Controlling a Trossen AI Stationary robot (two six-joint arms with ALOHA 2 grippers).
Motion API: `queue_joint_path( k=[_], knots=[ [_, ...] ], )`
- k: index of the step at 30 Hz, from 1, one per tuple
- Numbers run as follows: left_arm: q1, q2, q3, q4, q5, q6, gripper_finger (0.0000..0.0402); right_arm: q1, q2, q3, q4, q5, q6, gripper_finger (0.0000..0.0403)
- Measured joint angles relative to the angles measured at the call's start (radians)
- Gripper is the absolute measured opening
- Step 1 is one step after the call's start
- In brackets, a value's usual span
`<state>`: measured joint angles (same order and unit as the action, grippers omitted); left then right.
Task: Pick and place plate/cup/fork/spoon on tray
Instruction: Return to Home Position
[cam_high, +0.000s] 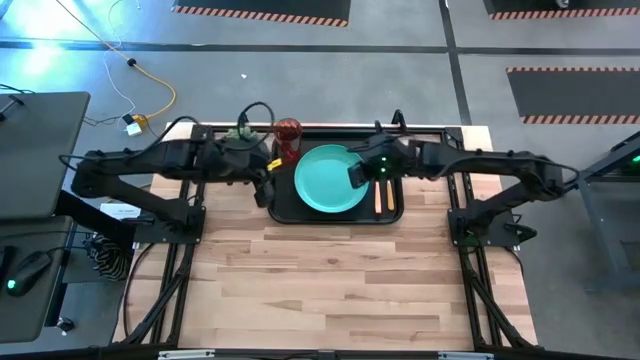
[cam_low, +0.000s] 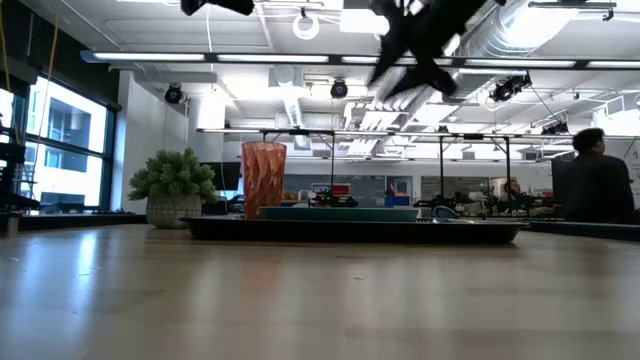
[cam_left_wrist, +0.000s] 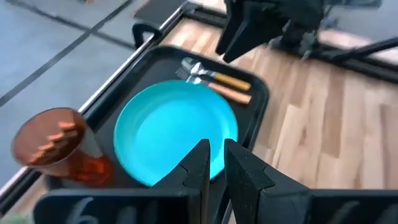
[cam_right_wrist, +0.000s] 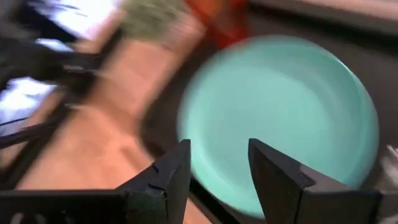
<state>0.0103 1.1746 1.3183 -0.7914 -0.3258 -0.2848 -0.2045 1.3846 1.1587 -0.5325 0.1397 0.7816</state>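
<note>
Left gripper (cam_left_wrist: 216, 146) hangs over the tray's (cam_high: 285, 213) edge, fingers nearly closed on nothing. Right gripper (cam_right_wrist: 217, 149) hangs over the plate (cam_high: 331, 179), fingers apart and empty. I think they hold nothing because the tray already has it all: plate in the middle, cup (cam_high: 289, 133) in a corner, spoon (cam_left_wrist: 217, 76) and fork (cam_left_wrist: 229, 94) together beside the plate.

Motion blur is smearing the right wrist view, leaving the plate (cam_right_wrist: 280, 118) soft-edged and the cup (cam_right_wrist: 214, 15) a red streak. At table height the tray (cam_low: 350, 230) rim is hiding the orange-handled cutlery (cam_high: 378, 196); from above its ends are showing too small to tell apart.
</note>
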Motion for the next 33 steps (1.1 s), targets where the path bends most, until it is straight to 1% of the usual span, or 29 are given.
queue_joint_path(
  k=[3, 6, 9, 11, 14, 17, 20, 29, 33],
  knots=[
    [-0.01, -0.078, -0.113, 0.098, 0.002, -0.001, 0.0039, 0.043, -0.027, 0.0, 0.137, -0.009, -0.136, 0.0151],
    [-0.027, -0.152, -0.218, 0.192, 0.001, -0.001, 0.0039, 0.074, -0.043, 0.0, 0.276, -0.058, -0.282, 0.0151],
    [-0.05, -0.234, -0.325, 0.328, 0.0, 0.022, 0.0039, 0.094, -0.054, 0.0, 0.407, -0.122, -0.407, 0.0151],
    [-0.062, -0.287, -0.395, 0.405, -0.005, 0.029, 0.0039, 0.103, -0.058, 0.001, 0.475, -0.147, -0.47, 0.0151],
    [-0.072, -0.363, -0.495, 0.468, -0.011, 0.027, 0.0039, 0.103, -0.062, 0.0, 0.548, -0.15, -0.525, 0.0151],
    [-0.072, -0.441, -0.58, 0.491, -0.023, 0.026, 0.0039, 0.093, -0.068, 0.0, 0.563, -0.15, -0.537, 0.0151],
    [-0.071, -0.519, -0.655, 0.511, -0.027, 0.026, 0.0039, 0.08, -0.07, 0.0, 0.56, -0.151, -0.51, 0.0151],
    [-0.063, -0.74, -0.824, 0.517, -0.038, 0.008, 0.0039, 0.053, -0.07, 0.0, 0.56, -0.14, -0.424, 0.0151],
    [-0.063, -0.836, -0.896, 0.535, -0.038, -0.002, 0.0039, 0.047, -0.07, 0.0, 0.561, -0.137, -0.422, 0.0151]
  ],
)
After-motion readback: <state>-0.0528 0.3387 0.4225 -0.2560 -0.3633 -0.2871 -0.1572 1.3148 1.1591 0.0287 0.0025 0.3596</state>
